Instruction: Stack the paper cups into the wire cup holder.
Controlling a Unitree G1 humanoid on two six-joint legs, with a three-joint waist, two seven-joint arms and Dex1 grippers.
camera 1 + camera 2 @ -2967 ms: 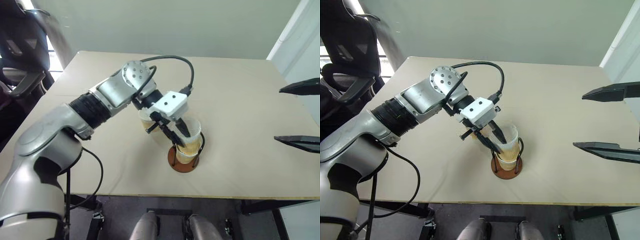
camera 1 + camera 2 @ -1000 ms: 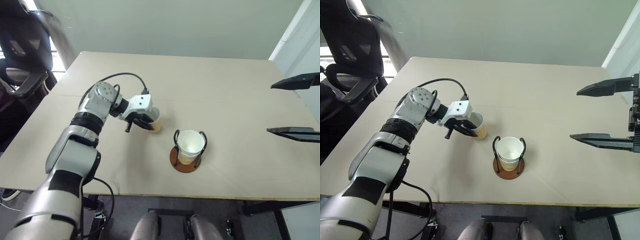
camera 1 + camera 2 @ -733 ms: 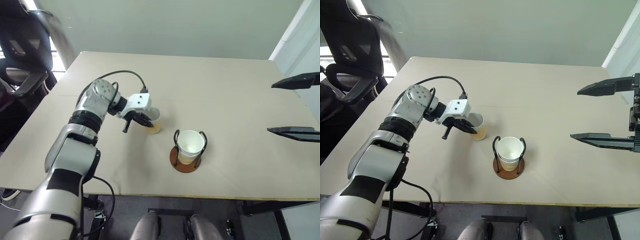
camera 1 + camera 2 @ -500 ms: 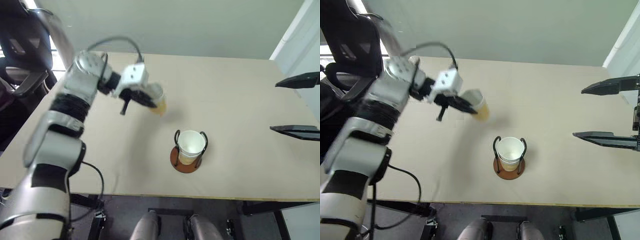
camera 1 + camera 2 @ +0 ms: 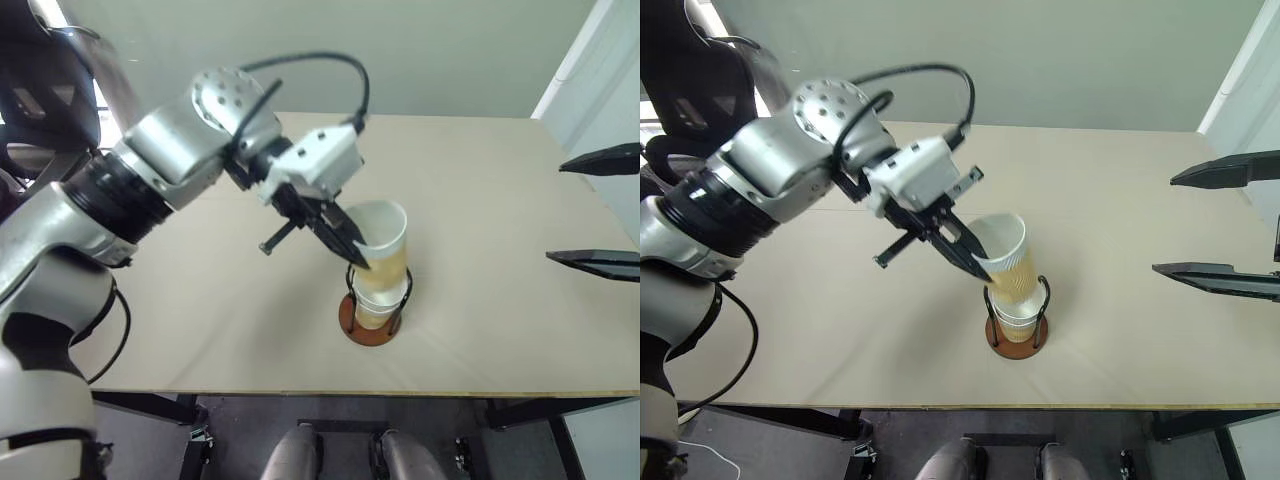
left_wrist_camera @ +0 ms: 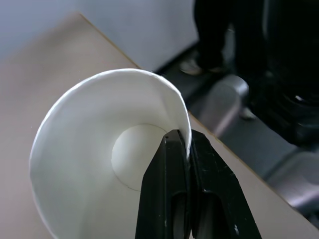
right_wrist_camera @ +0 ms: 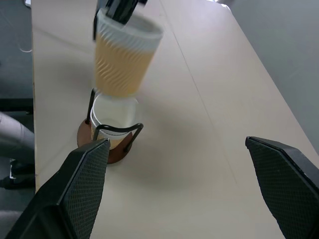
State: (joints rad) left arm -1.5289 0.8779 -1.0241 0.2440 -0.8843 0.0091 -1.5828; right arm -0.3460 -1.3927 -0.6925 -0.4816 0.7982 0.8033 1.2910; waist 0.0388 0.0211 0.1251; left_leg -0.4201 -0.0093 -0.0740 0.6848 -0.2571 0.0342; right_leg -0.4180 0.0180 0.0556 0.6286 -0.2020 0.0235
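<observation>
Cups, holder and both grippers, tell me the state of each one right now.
Held paper cup: upright, pinched at its rim, hanging above the holder, not yet nested.
Cups in the holder: seated upright inside the wire loops, open end up.
Wire cup holder: standing on the table.
Left gripper: shut on the held cup's rim.
Right gripper: open, holding nothing, off to the side.

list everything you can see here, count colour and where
paper cups: two seen, tan outside, white inside; one pinched by its rim above the holder, one seated in the holder
wire cup holder: one, brown disc base, black wire loops, near the table's front edge
table: one, beige
office chair: one, black, beyond the table's left corner
left gripper: shut on the raised cup's rim
right gripper: black fingers open, over the table's right side
</observation>
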